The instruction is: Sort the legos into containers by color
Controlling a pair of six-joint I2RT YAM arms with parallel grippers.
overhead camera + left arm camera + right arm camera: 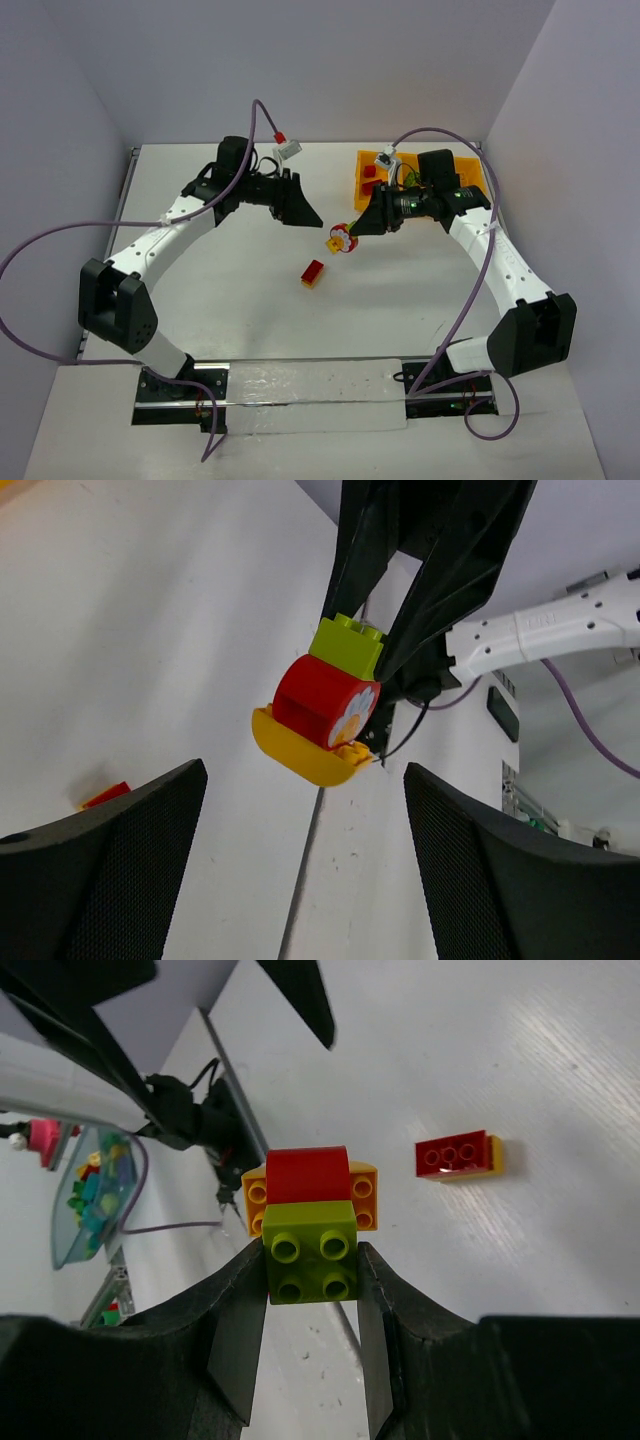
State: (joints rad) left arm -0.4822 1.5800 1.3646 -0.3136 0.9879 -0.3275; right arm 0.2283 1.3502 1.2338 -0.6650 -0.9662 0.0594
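Three-brick stack (pixel 340 240), likely light, stiff, slick: right gripper (pixel 312 1290) clamps its green top (pixel 310 1250); left gripper (pixel 305 215) gapes empty at ten o'clock and should take the yellow base (pixel 300 755).

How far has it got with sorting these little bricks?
Done: two red bricks seem to lie in the orange-yellow plastic tray. In hand: the right fingers clamp a stacked lime green, red and yellow piece, not yet split; the left fingers are open. Left: that stack and the red-on-yellow pair on the white table.

White arms (pixel 165 235) with black joints (pixel 118 305), purple cables (pixel 432 129)
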